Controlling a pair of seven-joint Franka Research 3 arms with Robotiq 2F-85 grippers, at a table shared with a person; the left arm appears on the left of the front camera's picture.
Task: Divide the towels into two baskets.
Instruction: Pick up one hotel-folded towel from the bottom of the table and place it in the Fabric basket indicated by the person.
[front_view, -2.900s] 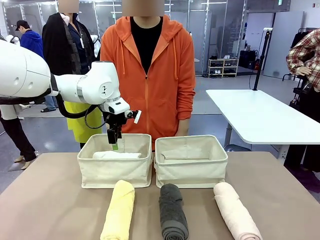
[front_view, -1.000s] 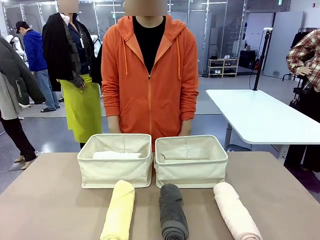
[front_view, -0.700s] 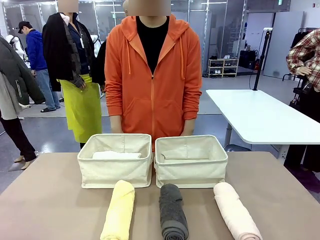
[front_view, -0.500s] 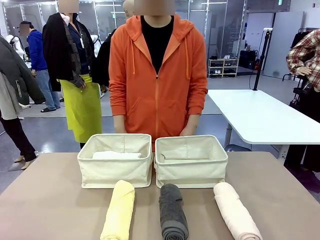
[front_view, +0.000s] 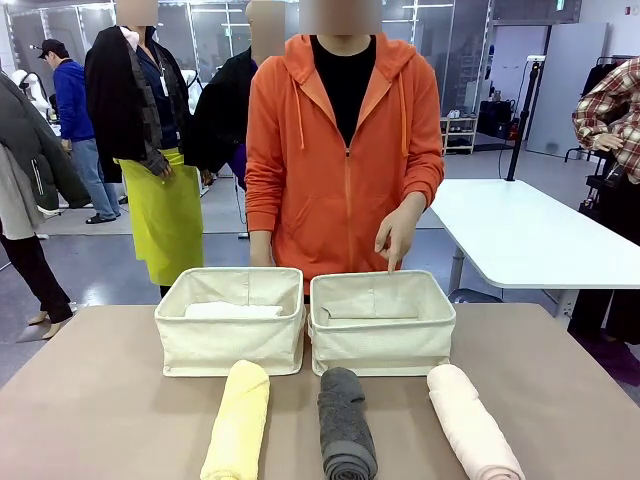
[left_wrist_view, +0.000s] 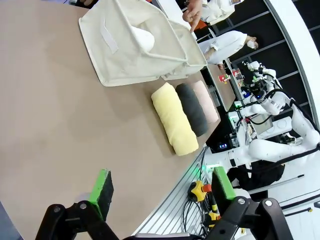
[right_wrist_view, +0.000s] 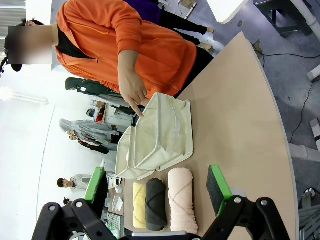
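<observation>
Two cream baskets stand side by side: the left basket (front_view: 230, 345) holds the white towel (front_view: 235, 311), and the right basket (front_view: 382, 345) is beside it. In front of them lie the pale yellow towel (front_view: 238, 420), the dark grey towel (front_view: 346, 422) and the pale pink towel (front_view: 470, 420). The person's hand (front_view: 400, 235) points a finger down at the right basket's back rim. My left gripper (left_wrist_view: 162, 187) is open and empty, far from the baskets (left_wrist_view: 135, 45). My right gripper (right_wrist_view: 156, 185) is open and empty too, with the pink towel (right_wrist_view: 181, 200) nearest to it.
A person in an orange hoodie (front_view: 345, 150) stands behind the baskets. Bare brown table (front_view: 110, 420) spreads left of the yellow towel and right of the pink one. A white table (front_view: 520, 235) stands at the back right. Other people stand farther off.
My left arm, which hung over the left basket, has pulled out of the front view. The person has stepped to the right and raised a hand, pointing at the right basket.
</observation>
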